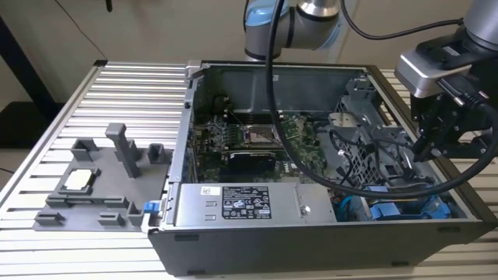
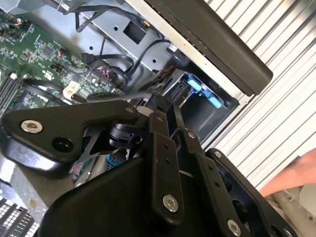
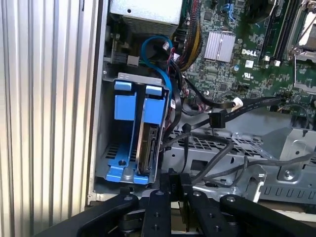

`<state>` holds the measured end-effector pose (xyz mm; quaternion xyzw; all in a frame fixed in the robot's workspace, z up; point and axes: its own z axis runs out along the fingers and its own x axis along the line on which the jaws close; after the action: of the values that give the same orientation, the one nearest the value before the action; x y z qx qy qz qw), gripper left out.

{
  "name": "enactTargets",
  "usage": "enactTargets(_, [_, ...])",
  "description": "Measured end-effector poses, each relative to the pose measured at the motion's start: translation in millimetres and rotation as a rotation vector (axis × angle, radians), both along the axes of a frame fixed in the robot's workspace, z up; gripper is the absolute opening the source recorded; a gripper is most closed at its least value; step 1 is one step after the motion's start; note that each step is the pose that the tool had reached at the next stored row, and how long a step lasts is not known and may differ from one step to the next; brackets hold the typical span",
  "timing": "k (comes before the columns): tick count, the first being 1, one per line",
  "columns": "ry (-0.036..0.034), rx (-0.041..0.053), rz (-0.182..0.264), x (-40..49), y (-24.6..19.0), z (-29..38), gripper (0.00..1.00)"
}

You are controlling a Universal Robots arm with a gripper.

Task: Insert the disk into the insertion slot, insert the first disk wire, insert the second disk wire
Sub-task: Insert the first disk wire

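The disk (image 3: 148, 143) already sits edge-on inside the insertion slot (image 3: 129, 77); the gripper (image 3: 169, 180) hangs just beside that slot, jaws drawn narrow (black cables (image 3: 197, 165) lie close by).

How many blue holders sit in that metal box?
2, side by side in the insertion slot: an empty-looking blue holder and a second blue holder framing the disk. Others may be hidden.

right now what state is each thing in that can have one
computer case: open, side panel off
disk: on edge, inside the slot
slot: holding the disk
black wire plug: loose, not plugged in
end effector: above the case, near the slot
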<state>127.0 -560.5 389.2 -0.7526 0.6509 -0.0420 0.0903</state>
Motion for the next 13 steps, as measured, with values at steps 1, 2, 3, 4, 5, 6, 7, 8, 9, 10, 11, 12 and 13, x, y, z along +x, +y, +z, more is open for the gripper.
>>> enactTargets(1, [0.0012,0.0,0.0,0.3,-1.2,-0.2,0.19])
enactTargets(2, [0.0019,-0.0001,-0.001,0.5,-2.6,-0.3,0.19])
enactTargets(3, [0.0025,-0.0003,-0.002,0.6,-4.0,-0.4,0.19])
enactTargets(4, [0.0031,-0.0003,-0.002,0.7,-5.4,-0.5,0.19])
enactTargets(5, [0.0035,-0.0004,-0.003,0.9,-6.7,-0.6,0.19])
enactTargets(6, [0.004,-0.0005,-0.003,1.0,-8.1,-0.7,0.19])
enactTargets(7, [0.0044,-0.0006,-0.004,1.0,-9.5,-0.9,0.19])
enactTargets(8, [0.0049,-0.0007,-0.005,1.1,-10.8,-1.0,0.19])
enactTargets(9, [0.0054,-0.001,-0.005,1.2,-11.9,-1.2,0.19])
enactTargets(10, [0.0064,-0.0019,-0.006,1.4,-12.5,-1.3,0.19])
enactTargets(11, [0.0095,-0.0042,-0.006,1.9,-12.7,-1.5,0.19])
enactTargets(12, [0.0136,-0.0074,-0.007,2.3,-12.7,-1.7,0.19])
enactTargets(13, [0.0187,-0.0105,-0.007,2.8,-12.8,-1.9,0.19])
